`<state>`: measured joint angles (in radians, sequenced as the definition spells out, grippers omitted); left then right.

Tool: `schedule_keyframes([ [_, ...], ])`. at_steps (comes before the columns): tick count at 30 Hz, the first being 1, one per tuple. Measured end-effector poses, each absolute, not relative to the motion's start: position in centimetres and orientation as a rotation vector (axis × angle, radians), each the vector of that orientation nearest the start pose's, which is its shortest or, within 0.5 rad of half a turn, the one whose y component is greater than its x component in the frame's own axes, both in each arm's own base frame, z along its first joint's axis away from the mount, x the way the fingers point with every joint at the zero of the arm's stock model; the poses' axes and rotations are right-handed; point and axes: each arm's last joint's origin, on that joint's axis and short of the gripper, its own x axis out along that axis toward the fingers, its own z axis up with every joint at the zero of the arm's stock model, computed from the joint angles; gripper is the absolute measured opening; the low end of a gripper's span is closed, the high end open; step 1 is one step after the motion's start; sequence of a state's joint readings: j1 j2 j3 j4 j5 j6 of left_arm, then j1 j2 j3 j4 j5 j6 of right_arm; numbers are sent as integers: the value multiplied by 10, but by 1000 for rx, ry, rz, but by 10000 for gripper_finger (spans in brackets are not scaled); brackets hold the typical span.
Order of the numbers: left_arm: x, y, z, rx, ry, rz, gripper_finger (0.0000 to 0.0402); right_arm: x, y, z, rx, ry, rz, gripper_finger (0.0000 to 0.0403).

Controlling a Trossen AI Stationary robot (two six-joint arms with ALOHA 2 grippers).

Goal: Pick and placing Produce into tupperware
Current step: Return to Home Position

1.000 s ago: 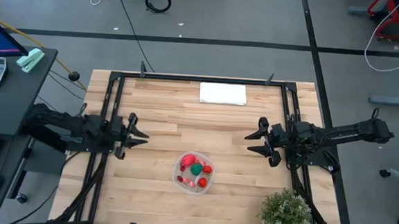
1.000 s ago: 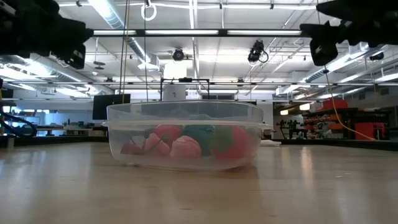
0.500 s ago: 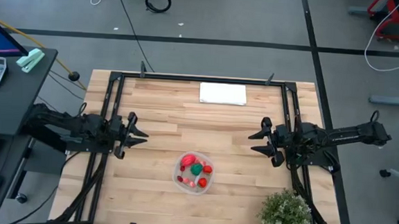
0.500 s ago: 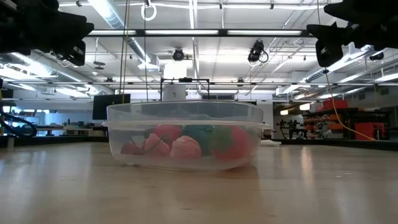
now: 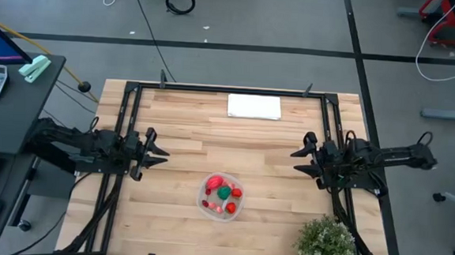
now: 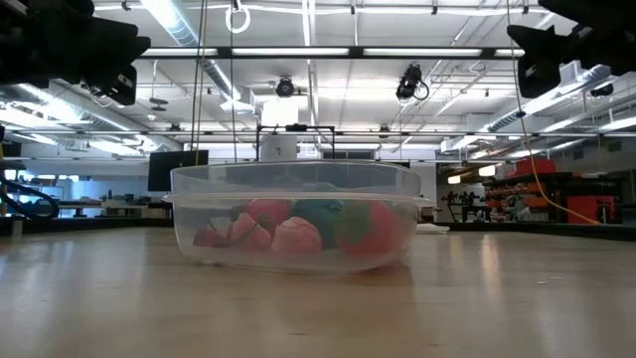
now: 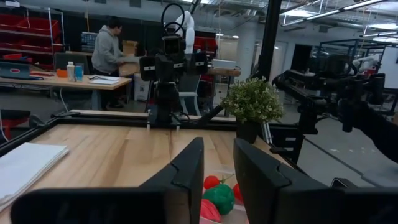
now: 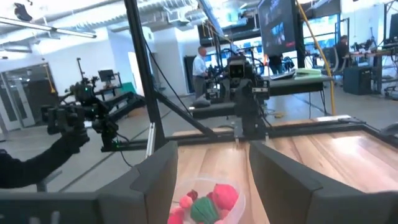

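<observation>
Wooden table point(image 5: 187, 141) carries everything. Left gripper point(image 5: 161, 150) hovers over its left side and right gripper point(image 5: 295, 162) over its right, both empty with jaws spread, facing each other, well apart from the tub. Plant point(image 5: 327, 243) sits at a right-hand corner. White sheet point(image 5: 254, 106) lies mid-edge opposite. Tub point(image 6: 298, 184) stands between the arms' sides, holding the produce point(image 5: 222, 192): red and pink pieces around a green one.

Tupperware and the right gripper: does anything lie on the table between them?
Nothing. In the high view only bare wooden table separates the tupperware from the open right gripper; the produce in view sits inside the tupperware.
</observation>
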<state>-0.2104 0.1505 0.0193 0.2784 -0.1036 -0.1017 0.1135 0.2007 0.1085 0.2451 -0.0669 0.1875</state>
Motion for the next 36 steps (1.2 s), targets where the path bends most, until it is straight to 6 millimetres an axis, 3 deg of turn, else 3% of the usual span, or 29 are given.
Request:
schedule_keyframes([
  [7,104,-19,185,-125,-141,-114,83,101,13,208,189,-155,196,209],
  [11,103,-19,185,-125,-142,-114,85,104,14,187,208,-184,202,209],
  [18,103,-19,185,-125,-142,-114,94,104,14,193,212,-202,208,209],
  [31,104,-19,183,-116,-124,-113,86,107,13,175,255,-50,136,209],
  [36,104,-19,174,-99,-26,-108,92,107,11,165,301,49,66,209],
])
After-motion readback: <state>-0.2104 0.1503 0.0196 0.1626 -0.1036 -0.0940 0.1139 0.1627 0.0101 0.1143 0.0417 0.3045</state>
